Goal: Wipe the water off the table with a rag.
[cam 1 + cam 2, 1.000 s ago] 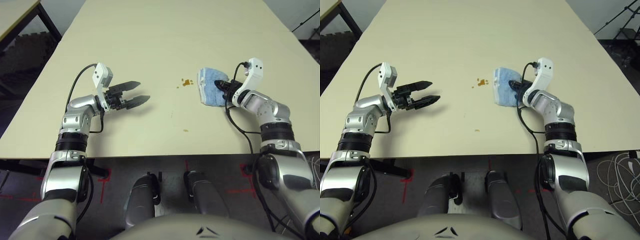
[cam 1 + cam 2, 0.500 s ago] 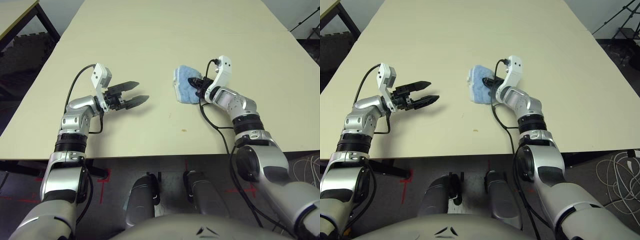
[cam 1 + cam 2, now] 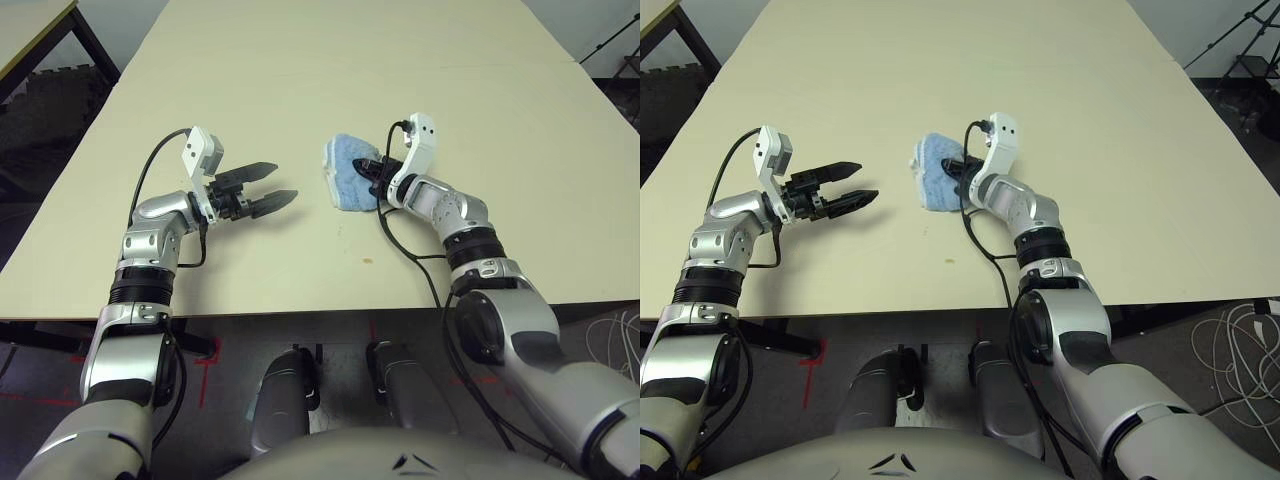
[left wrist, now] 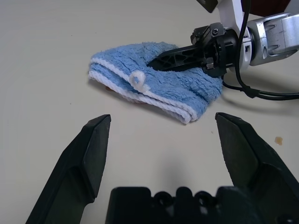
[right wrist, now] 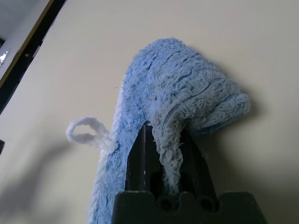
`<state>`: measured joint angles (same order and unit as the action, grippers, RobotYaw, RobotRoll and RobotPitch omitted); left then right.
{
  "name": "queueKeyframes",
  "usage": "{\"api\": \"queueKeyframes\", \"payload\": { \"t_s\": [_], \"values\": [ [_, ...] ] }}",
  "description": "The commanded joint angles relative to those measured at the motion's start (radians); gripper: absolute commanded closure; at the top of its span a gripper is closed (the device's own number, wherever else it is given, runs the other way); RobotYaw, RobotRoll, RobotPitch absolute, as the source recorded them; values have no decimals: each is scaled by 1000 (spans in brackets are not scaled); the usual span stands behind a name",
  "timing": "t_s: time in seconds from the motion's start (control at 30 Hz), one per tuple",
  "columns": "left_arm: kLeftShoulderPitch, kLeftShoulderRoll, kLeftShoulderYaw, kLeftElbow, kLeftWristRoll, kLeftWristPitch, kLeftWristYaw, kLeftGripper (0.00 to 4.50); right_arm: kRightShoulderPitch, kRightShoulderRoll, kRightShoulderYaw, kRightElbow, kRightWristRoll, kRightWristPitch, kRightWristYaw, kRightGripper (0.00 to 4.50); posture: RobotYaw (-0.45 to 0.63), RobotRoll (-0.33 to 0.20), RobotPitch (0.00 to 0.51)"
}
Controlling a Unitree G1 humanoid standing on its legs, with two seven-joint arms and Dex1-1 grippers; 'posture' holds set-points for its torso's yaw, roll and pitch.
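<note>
We find our right pincer pinching a fold of the soft, limp light blue terry rag against the cream desk, left pincer spread idle.

The rag is a folded light blue terry cloth with white stitched edging and a small white loop, lying rumpled on the table, a fold of it pinched upward. The table is a large pale cream top. Of the water, one small amber drop lies on the top nearer the front edge, apart from the rag.
</note>
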<state>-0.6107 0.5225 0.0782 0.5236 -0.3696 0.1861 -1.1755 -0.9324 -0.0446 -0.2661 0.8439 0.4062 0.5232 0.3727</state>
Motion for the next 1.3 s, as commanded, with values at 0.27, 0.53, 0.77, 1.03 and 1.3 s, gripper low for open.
{"api": "queueKeyframes", "payload": {
  "t_s": [0.27, 0.53, 0.77, 1.03, 1.3],
  "values": [
    [12, -9, -1, -6, 4, -6, 4, 0, -50, -191, -52, 109, -17, -69, 19, 4492, -163, 0, 147],
    [3, -12, -2, 6, 8, -11, 3, 0, -21, -331, -52, 128, -53, -98, 44, 4492, -172, 0, 150],
    [-5, -15, -5, 18, 10, -15, 0, 0, 8, -401, -79, 44, -10, -9, 97, 4492, -181, 0, 152],
    [-13, -20, -5, 30, 12, -20, 0, 0, 53, -508, -77, -255, 106, 281, 249, 4492, -192, 0, 152],
    [-19, -25, -6, 46, 12, -28, -2, 0, 46, -700, -34, -241, 72, 322, 371, 4492, -198, 0, 150]
  ]
}}
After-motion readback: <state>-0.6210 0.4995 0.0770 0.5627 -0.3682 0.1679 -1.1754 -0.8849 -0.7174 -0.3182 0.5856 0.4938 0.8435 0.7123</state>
